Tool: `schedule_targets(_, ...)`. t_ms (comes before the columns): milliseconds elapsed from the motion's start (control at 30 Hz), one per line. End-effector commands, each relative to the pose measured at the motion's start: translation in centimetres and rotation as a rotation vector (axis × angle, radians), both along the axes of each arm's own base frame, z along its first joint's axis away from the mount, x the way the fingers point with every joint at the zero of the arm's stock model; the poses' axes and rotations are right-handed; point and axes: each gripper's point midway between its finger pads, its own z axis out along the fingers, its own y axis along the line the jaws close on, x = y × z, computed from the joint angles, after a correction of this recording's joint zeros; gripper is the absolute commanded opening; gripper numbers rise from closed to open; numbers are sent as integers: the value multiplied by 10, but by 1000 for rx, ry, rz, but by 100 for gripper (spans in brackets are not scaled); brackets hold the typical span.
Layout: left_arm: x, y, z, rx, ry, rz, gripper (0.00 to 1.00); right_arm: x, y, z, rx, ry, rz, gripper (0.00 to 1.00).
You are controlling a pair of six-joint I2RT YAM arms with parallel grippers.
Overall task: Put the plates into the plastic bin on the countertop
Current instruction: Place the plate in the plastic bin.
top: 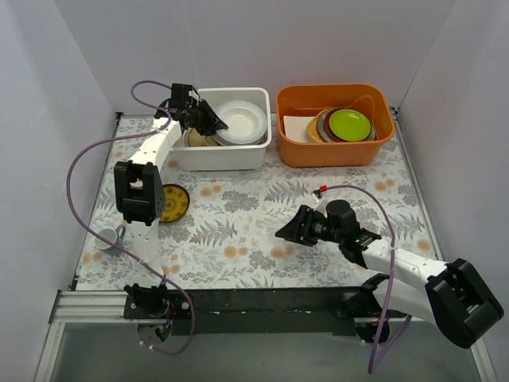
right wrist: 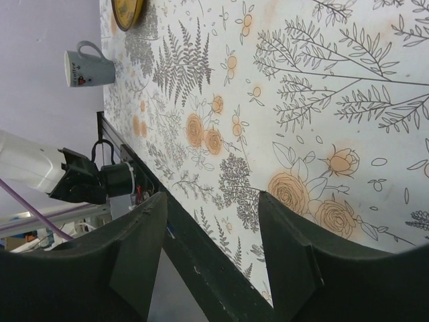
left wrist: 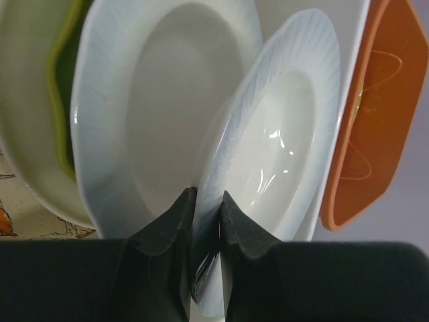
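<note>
The white plastic bin [top: 255, 151] stands at the back of the floral countertop [top: 262, 215]. My left gripper [top: 213, 124] is shut on the rim of a plain white plate [top: 242, 121] and holds it tilted, face up, inside the bin. In the left wrist view the held white plate [left wrist: 278, 154] is next to another white plate [left wrist: 161, 114], with a green-edged plate [left wrist: 62, 94] behind. A small dark-yellow patterned plate [top: 173, 202] lies on the cloth at the left, also in the right wrist view [right wrist: 126, 12]. My right gripper [top: 288, 231] is open and empty over the cloth.
An orange tub [top: 334, 151] at the back right holds a stack with a lime-green plate [top: 350, 123] on top. A white mug [top: 108, 238] stands at the left near edge, also in the right wrist view [right wrist: 90, 69]. The left arm's elbow [top: 137, 191] is beside the yellow plate.
</note>
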Motion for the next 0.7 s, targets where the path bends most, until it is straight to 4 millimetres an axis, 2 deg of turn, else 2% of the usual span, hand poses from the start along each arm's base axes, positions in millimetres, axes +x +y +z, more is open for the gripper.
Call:
schedule_targets(0,17,2,60,-16,-145,32,0,0,3,0,21,-39,31,64)
schedule_targets(367,25,20,18,74,-56,115,0,-3,4,-7,12,-25,49,64)
schedule_targets(667,26,46,-21,129,37,172,0,-3,3,-11,5,-19,57,64)
